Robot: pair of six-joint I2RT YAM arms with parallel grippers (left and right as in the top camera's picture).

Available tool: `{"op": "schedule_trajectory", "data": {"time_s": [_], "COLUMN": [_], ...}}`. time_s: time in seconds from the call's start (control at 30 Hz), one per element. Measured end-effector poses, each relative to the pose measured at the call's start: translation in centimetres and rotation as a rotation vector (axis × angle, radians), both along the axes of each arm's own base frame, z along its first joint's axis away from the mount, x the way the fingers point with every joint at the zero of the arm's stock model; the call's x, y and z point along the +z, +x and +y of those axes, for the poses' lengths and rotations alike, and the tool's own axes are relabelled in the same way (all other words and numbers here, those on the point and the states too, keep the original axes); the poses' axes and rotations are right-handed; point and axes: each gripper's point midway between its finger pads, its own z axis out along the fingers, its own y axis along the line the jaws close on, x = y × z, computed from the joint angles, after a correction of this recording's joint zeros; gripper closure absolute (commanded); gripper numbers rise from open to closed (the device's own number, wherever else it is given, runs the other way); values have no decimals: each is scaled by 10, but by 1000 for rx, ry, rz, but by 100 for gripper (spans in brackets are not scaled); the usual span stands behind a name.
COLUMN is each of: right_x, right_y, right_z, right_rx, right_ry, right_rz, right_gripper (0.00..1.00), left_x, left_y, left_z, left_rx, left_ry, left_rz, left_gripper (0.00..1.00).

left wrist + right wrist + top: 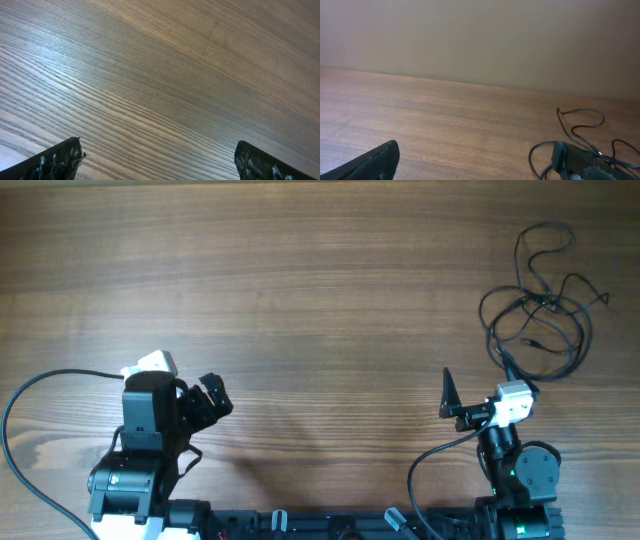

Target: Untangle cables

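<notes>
While your left gripper [157,160] sits at the near left with its fingers spread wide over the wooden table [320,300], holding nothing, your right gripper [480,162] at the near right is likewise spread and empty. The cables [540,310] lie in loose tangled loops just beyond it, at the far right.

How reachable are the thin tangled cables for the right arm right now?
Probably yes: the cables lie just ahead of the open right gripper, slightly to its right, with only bare table between them.
</notes>
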Motion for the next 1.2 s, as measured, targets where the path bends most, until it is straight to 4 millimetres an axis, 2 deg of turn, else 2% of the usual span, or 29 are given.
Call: {"op": "schedule_trajectory", "data": {"time_s": [0.83, 0.97, 1.0, 1.07, 1.2], "right_x": [0, 0, 0, 0, 0], "right_y": [0, 0, 0, 0, 0], "right_z": [1, 1, 1, 1, 1], "right_rx": [4, 5, 6, 7, 7], "right_ry": [-1, -1, -1, -7, -12], "right_rz": [0, -1, -2, -2, -3], "right_gripper": [0, 0, 0, 0, 0], "left_x": [2, 2, 4, -1, 20], "left_y": [-2, -1, 6, 8, 21], "left_z": [0, 0, -2, -6, -9], "left_rx": [-3, -6, -14, -29, -44], "left_ry": [2, -7, -18, -37, -59], "left_rz": [-8, -141, -234, -357, -644], "left_gripper": [0, 0, 0, 0, 0]}}
